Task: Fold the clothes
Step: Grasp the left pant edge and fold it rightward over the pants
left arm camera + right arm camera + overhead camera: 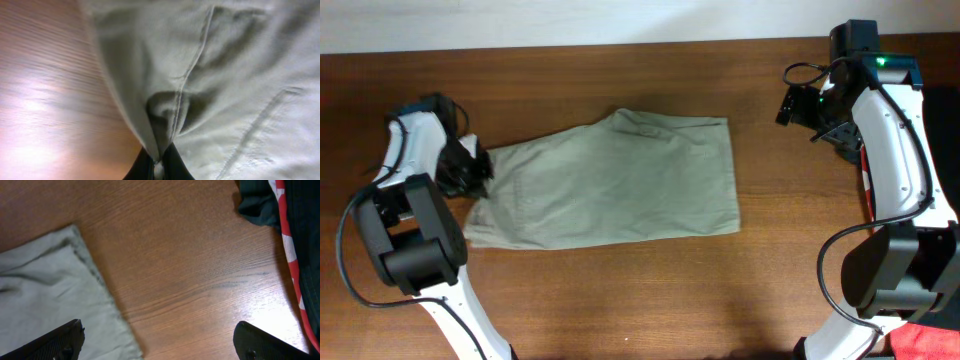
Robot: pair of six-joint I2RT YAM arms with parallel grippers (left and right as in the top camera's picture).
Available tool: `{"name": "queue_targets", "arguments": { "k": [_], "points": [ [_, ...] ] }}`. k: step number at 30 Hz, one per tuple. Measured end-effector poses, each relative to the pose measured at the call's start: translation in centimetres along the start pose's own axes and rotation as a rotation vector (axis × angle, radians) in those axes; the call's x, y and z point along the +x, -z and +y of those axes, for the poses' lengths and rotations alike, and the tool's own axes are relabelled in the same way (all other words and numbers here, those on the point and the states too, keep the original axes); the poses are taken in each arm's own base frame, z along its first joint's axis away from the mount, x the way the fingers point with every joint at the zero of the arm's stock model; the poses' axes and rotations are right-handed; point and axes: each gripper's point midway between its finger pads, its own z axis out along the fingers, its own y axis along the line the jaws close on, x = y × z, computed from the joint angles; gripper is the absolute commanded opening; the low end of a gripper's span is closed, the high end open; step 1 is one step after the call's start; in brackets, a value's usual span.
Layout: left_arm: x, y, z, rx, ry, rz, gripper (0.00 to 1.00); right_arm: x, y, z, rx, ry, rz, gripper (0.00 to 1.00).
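The khaki shorts [620, 180] lie spread flat across the middle of the wooden table, folded lengthwise. My left gripper [472, 170] is at their left end and is shut on a pinch of the fabric edge; in the left wrist view the cloth [210, 75] bunches into the closed jaws [159, 167]. My right gripper [818, 112] hovers open and empty over bare wood beyond the right end of the shorts. The right wrist view shows the shorts' corner [45, 290] under the left finger, with wood between the fingertips [160, 342].
A black garment [257, 202] and a red and white cloth [290, 250] lie at the table's right edge, near my right arm. A red cloth [925, 340] shows at the bottom right corner. A pale wall strip [570, 22] runs behind the table.
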Motion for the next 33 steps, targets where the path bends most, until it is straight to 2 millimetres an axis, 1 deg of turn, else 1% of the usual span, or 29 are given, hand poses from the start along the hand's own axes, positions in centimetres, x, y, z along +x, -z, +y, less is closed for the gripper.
{"name": "queue_targets", "arguments": {
  "k": [2, 5, 7, 8, 9, 11, 14, 16, 20, 23, 24, 25, 28, 30, 32, 33],
  "points": [
    [-1.2, 2.5, 0.5, -0.026, 0.025, -0.047, 0.01, 0.0, 0.0, 0.0, 0.000, 0.000, 0.000, 0.99],
    [-2.0, 6.1, 0.2, -0.043, 0.056, -0.096, 0.01, 0.0, 0.0, 0.0, 0.000, 0.000, 0.000, 0.99],
    [-2.4, 8.0, -0.4, -0.047, 0.063, -0.133, 0.01, 0.0, 0.0, 0.0, 0.000, 0.000, 0.000, 0.98],
    [-2.5, 9.4, -1.1, -0.047, 0.060, -0.161, 0.01, 0.0, 0.0, 0.0, 0.000, 0.000, 0.000, 0.99],
    [-2.4, 10.3, -1.7, -0.045, 0.053, -0.178, 0.01, 0.0, 0.0, 0.0, 0.000, 0.000, 0.000, 0.99],
    [-2.0, 11.8, -2.8, -0.041, 0.035, -0.204, 0.01, 0.0, 0.0, 0.0, 0.000, -0.001, 0.000, 0.99],
    [-0.5, 14.9, -5.4, -0.031, -0.019, -0.262, 0.01, 0.0, 0.0, 0.0, 0.000, 0.000, 0.000, 0.99],
    [0.8, 16.4, -6.9, -0.025, -0.052, -0.284, 0.01, 0.0, 0.0, 0.0, 0.000, 0.000, 0.000, 0.99],
    [3.5, 19.6, -10.9, 0.003, -0.144, -0.367, 0.01, 0.0, 0.0, 0.0, 0.000, 0.000, 0.000, 0.99],
    [5.0, 20.7, -13.4, 0.020, -0.205, -0.399, 0.01, 0.0, 0.0, 0.0, 0.000, 0.000, 0.000, 0.99],
    [5.4, 20.9, -14.1, 0.023, -0.220, -0.403, 0.01, 0.0, 0.0, 0.0, 0.000, 0.000, 0.000, 0.99],
    [5.9, 20.8, -15.3, 0.029, -0.247, -0.405, 0.01, 0.0, 0.0, 0.0, 0.000, 0.000, 0.000, 0.99],
    [6.9, 20.4, -18.5, 0.042, -0.314, -0.408, 0.01, 0.0, 0.0, 0.0, 0.000, 0.000, 0.000, 0.99],
    [7.2, 20.0, -20.5, 0.057, -0.353, -0.416, 0.01, 0.0, 0.0, 0.0, 0.000, 0.000, 0.000, 0.99],
    [7.7, 19.2, -23.0, 0.086, -0.400, -0.412, 0.01, 0.0, 0.0, 0.0, 0.000, 0.000, 0.000, 0.99],
    [7.9, 18.9, -24.0, 0.095, -0.418, -0.408, 0.01, 0.0, 0.0, 0.0, 0.000, 0.000, 0.000, 0.99]
  ]
}}
